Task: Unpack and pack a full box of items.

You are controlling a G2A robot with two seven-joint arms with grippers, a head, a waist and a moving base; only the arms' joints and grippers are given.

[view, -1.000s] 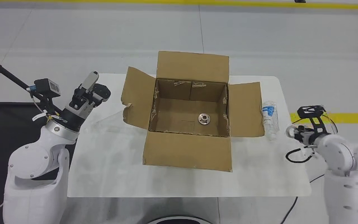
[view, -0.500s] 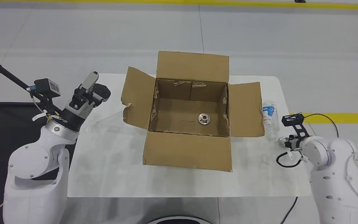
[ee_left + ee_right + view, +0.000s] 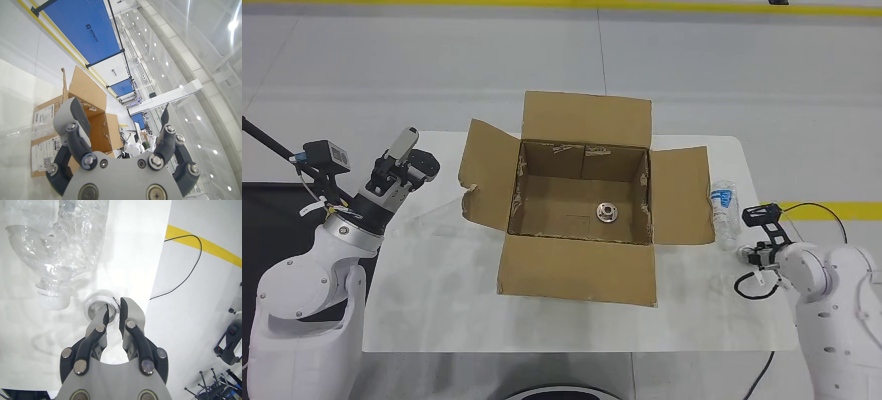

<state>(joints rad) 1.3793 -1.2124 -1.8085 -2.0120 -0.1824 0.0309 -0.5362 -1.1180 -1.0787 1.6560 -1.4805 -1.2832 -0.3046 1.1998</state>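
Right hand (image 3: 114,304): jaws parted around metal ring (image 3: 90,301) wall, lying near table (image 3: 442,300) right edge; box (image 3: 582,265) sitting centre-table.

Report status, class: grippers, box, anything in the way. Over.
Left gripper open, left of box. Right gripper jaws parted around wall of ring on table. Box holds second ring. Bottle lies close beside.
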